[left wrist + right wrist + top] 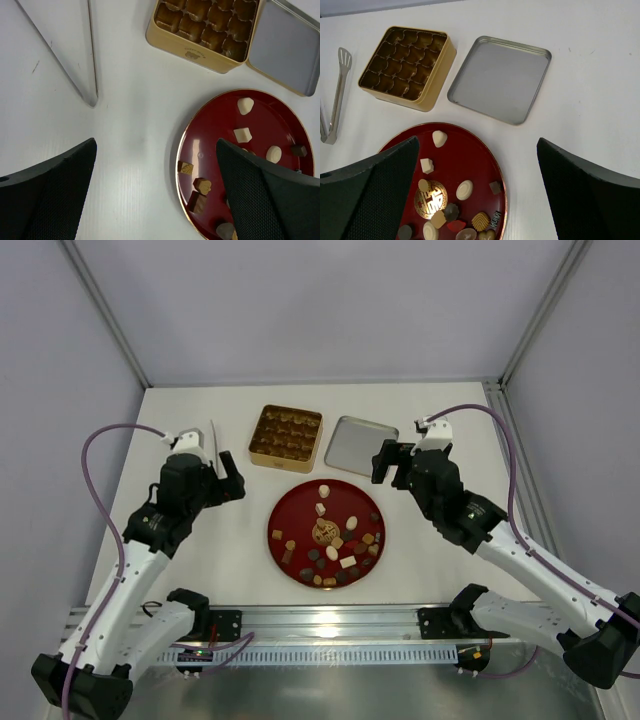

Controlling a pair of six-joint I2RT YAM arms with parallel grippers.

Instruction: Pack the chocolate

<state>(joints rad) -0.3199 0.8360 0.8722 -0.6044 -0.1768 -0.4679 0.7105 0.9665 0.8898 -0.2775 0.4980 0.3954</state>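
Note:
Several small chocolates [331,540] in dark brown, caramel and cream-white lie loose on a round dark-red plate [295,508] at the table's middle front. They also show in the left wrist view [243,134] and the right wrist view [464,190]. A square gold tin [285,434] stands open behind the plate, its moulded cells empty. My left gripper [231,476] is open and empty, above the table left of the plate. My right gripper [388,462] is open and empty, above the plate's right rim, near the lid.
The tin's lid [360,445] lies upside down, right of the tin. Metal tongs [213,440] lie left of the tin. In the wrist views the tin [196,50] [434,86], lid [285,45] [500,77] and tongs [90,55] [338,90] show too.

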